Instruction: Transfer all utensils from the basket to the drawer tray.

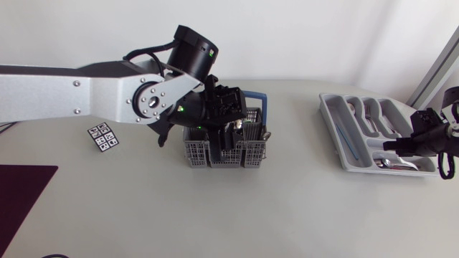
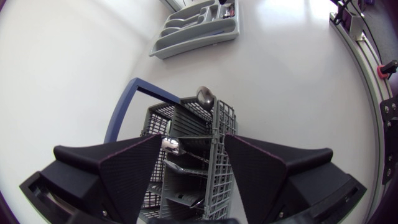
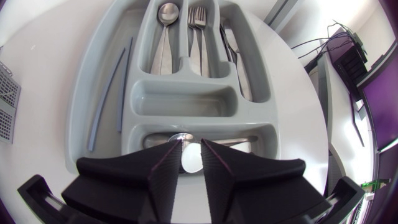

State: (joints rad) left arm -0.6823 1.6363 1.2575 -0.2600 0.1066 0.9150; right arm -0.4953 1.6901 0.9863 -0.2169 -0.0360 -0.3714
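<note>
The grey wire basket (image 1: 197, 154) with a blue handle (image 1: 262, 97) stands mid-table. My left gripper (image 1: 226, 118) hangs over it, open. In the left wrist view its fingers (image 2: 194, 140) straddle the basket (image 2: 224, 124), where spoon heads (image 2: 205, 96) and other utensils show in the compartments. The grey drawer tray (image 1: 337, 132) lies at the right. My right gripper (image 1: 393, 148) hovers low over its near cross compartment. In the right wrist view its fingers (image 3: 191, 144) stand slightly apart above a spoon (image 3: 189, 158) lying in that compartment.
The tray (image 3: 99, 81) also holds spoons (image 3: 166, 25), forks (image 3: 198, 25), knives (image 3: 233, 50) and thin blue sticks (image 3: 109, 93) in its long side slot. A marker card (image 1: 102, 136) lies left of the basket, with a dark mat (image 1: 21, 193) at the front left.
</note>
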